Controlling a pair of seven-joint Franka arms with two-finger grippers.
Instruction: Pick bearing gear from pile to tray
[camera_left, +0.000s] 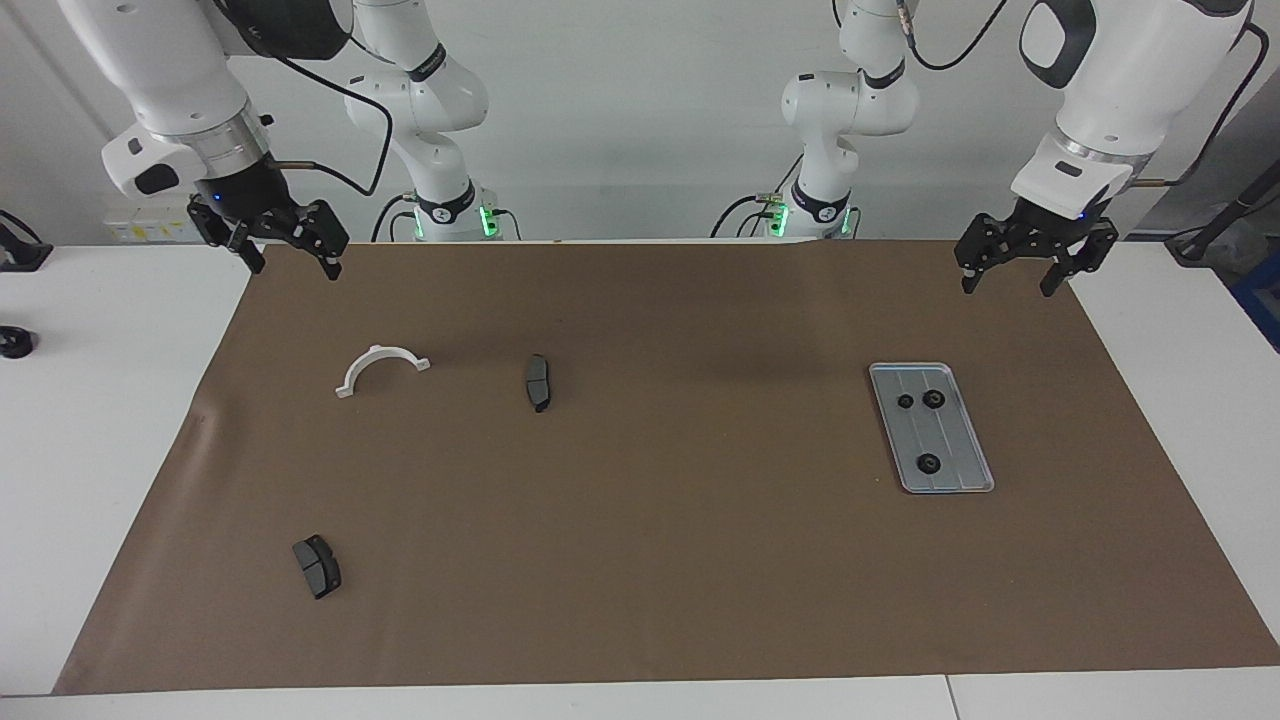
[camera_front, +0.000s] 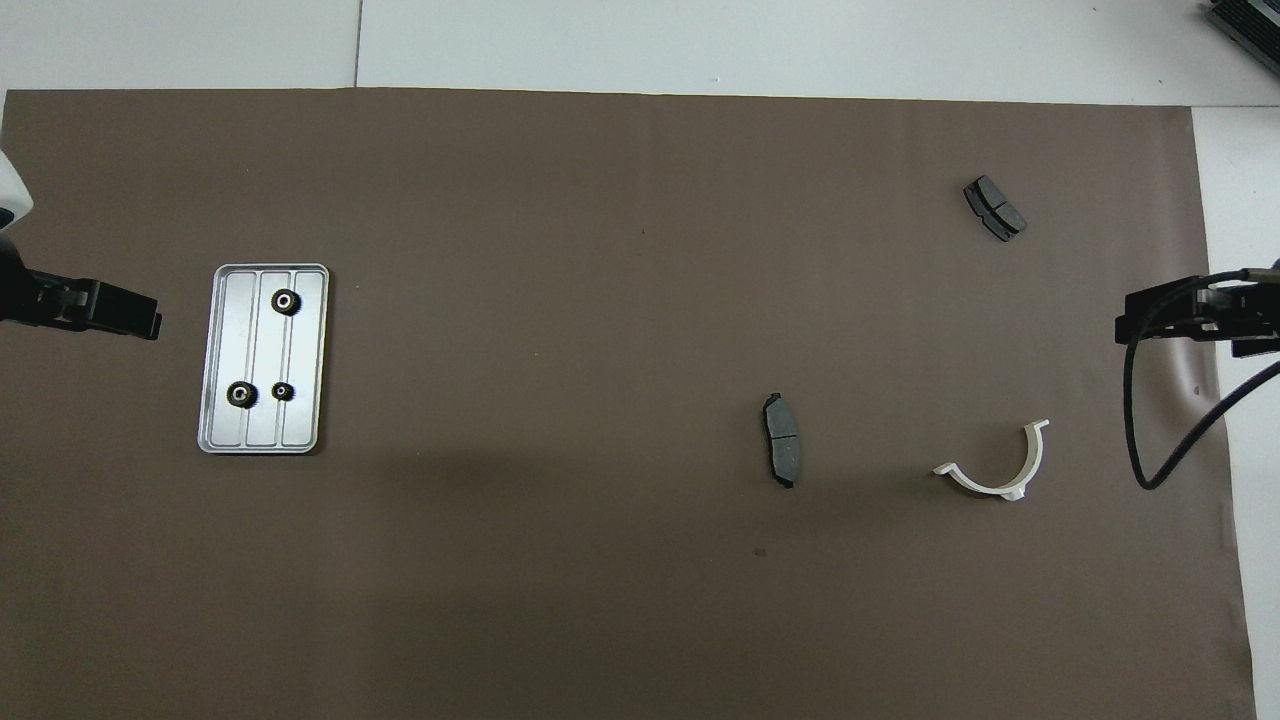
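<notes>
The silver grooved tray (camera_left: 955, 437) (camera_front: 305, 350) lies toward the left arm's end of the brown mat. In it sit three small black bearing gears (camera_left: 933, 399) (camera_front: 286, 301). The pile is a scatter toward the right arm's end: a white half-ring bracket (camera_left: 383, 352) (camera_front: 990, 487) and two dark brake pads (camera_left: 538, 381) (camera_left: 317, 566). My left gripper (camera_left: 1007, 288) (camera_front: 140, 320) hangs open and empty over the left arm's end of the mat. My right gripper (camera_left: 296, 270) (camera_front: 1125, 325) waits, open and empty, over the middle of the mat's right end.
The brown mat (camera_left: 640, 560) covers most of the white table. A small black object (camera_left: 12, 342) sits on the bare table at the right arm's end. A black cable (camera_front: 1160, 440) loops down from the right gripper.
</notes>
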